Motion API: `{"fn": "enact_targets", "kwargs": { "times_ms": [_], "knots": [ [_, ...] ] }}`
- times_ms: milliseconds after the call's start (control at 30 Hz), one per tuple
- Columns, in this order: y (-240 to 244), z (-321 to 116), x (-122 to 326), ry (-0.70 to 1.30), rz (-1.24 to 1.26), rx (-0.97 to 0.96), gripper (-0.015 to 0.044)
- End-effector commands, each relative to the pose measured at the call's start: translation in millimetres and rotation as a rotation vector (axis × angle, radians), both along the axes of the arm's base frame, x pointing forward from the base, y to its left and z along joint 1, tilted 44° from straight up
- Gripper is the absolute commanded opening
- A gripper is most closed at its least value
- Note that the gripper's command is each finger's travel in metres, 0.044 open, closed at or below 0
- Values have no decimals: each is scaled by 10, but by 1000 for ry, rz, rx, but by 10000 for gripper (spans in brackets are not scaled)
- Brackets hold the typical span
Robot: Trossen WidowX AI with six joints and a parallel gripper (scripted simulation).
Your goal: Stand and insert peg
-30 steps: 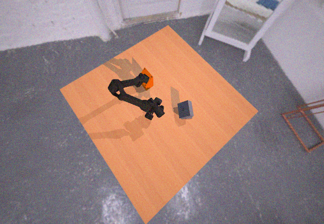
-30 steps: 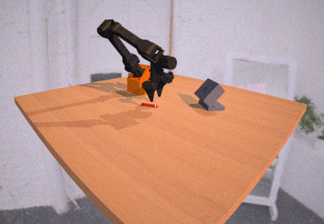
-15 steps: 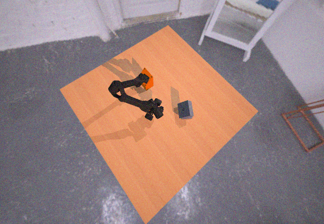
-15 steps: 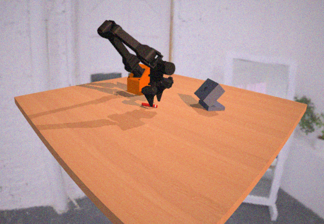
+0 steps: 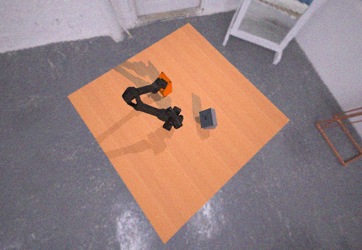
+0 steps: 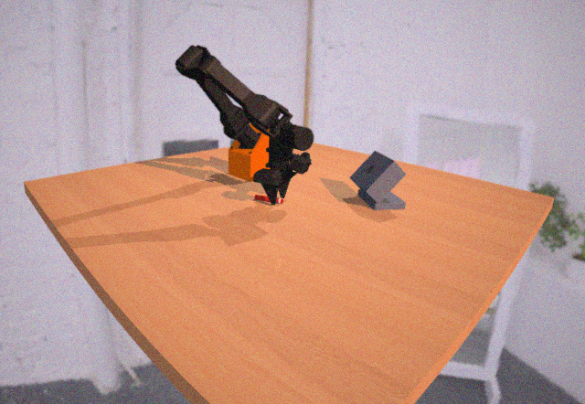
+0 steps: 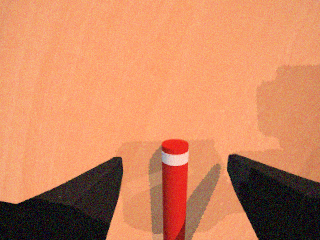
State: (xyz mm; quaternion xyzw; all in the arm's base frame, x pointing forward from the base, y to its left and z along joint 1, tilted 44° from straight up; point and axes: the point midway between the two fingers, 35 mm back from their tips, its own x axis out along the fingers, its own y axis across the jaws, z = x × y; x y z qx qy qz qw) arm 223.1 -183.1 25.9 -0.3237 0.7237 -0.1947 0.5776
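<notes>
The red peg (image 6: pixel 260 197) (image 7: pixel 175 200) lies on the table, its white band (image 7: pixel 175 158) near the end nearer to the wrist camera. In the top view the arm hides it. My gripper (image 6: pixel 278 200) (image 7: pixel 175 163) is open and low over the table, pointing down. One finger is on each side of the peg near its banded end, with a gap on both sides in the wrist view. The grey sloped panel (image 5: pixel 210 121) (image 6: pixel 377 159) stands apart from the gripper, with a small dark hole (image 5: pixel 205 117) (image 6: pixel 370 169) in its face.
The orange arm base (image 5: pixel 167 89) (image 6: pixel 240 164) stands on the wooden table (image 5: pixel 181 165) (image 6: pixel 307 286) behind the gripper. The panel's grey foot (image 6: pixel 389 203) rests on the table. Shadows of the arm fall across the wood.
</notes>
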Motion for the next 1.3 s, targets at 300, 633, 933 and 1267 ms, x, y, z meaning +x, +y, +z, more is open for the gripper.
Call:
{"fn": "enact_targets", "kwargs": {
  "times_ms": [300, 633, 933, 1267],
  "knots": [
    [1, -7, 0, 1, 3, 4, 110],
    [1, -7, 0, 1, 3, 4, 63],
    [7, 4, -3, -10, 10, 5, 49],
    [43, 56, -29, -74, 68, 27, 49]
  ]
}}
